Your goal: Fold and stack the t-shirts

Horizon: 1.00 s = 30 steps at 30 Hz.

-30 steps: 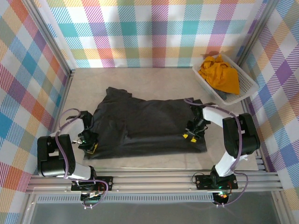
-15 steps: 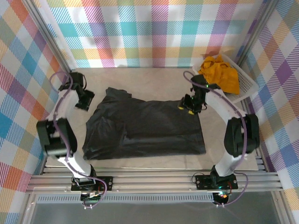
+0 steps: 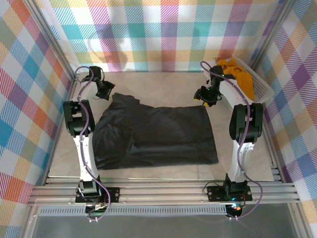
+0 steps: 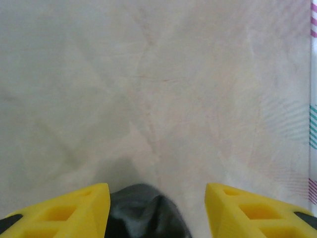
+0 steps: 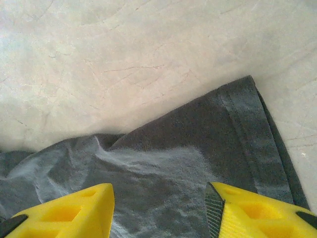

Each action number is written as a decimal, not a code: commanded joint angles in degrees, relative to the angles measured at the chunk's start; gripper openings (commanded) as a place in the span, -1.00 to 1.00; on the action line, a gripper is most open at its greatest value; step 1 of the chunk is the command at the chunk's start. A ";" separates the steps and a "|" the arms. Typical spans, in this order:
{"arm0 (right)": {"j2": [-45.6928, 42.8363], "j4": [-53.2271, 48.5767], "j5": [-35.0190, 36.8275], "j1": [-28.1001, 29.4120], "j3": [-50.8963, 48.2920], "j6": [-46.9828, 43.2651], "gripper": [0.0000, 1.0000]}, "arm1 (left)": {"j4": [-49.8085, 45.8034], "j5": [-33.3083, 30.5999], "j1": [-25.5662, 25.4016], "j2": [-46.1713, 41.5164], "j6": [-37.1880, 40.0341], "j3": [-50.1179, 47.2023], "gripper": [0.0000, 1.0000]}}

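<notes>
Plainly released on both sides. Left claw [image 4: 157, 198] with yellow fingers [image 4: 64, 210] held apart and gripping nothing. Just under and between them, a rumpled dark bump of the black t-shirt [image 3: 153, 134], with bare marbled desk [image 4: 158, 74] ahead of the tips. Right claw [image 5: 158, 196] likewise parted and empty, poised over the far right corner of the same garment, its hemmed edge running off to the claw's right and pale desk beyond. Between the two claws and back toward the arm bases, black t-shirt lying wide and creased on the desk. Off to the right of the right claw, mustard t-shirt [image 3: 241, 78] heaped in a white lattice basket [image 3: 261, 89], well apart from the black one.
</notes>
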 commanded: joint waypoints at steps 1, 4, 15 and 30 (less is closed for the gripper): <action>1.57 -2.84 -0.58 0.27 2.00 -1.34 0.04 | -5.97 0.25 -1.31 1.06 1.62 1.80 0.04; 2.90 -4.13 1.67 0.20 3.27 -0.91 0.03 | -6.35 -0.25 -1.65 1.20 1.49 0.41 0.00; 7.26 -4.28 17.73 1.42 5.09 2.48 -0.01 | -5.43 -1.32 -2.37 1.99 1.28 1.20 -1.00; 16.50 -5.59 22.58 2.31 11.40 1.53 -0.35 | -1.99 0.34 -2.49 -3.01 6.19 2.02 -1.00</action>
